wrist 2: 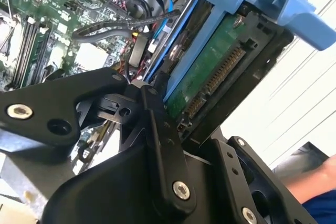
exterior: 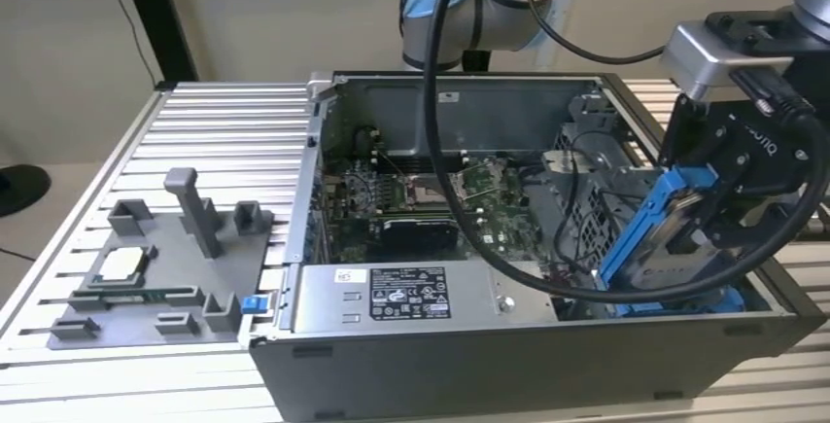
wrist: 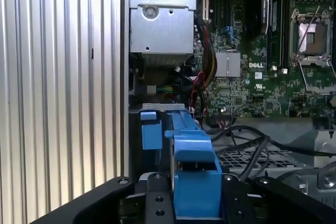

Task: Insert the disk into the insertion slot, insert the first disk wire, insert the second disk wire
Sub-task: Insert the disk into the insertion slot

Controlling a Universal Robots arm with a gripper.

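The black two-finger gripper [exterior: 710, 233] is clamped on the flat silver hard drive [exterior: 644, 236] in its bright blue plastic carrier. The hard drive is tilted at the four o'clock corner of the open grey computer case [exterior: 519, 365], with the dark perforated metal drive bay [exterior: 586, 233] just beside it at nine o'clock.

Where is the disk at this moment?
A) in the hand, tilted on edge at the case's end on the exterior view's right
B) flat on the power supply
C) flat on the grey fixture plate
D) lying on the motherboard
A: the hand grips the disk, which stands tilted on edge inside the case at the exterior view's right.
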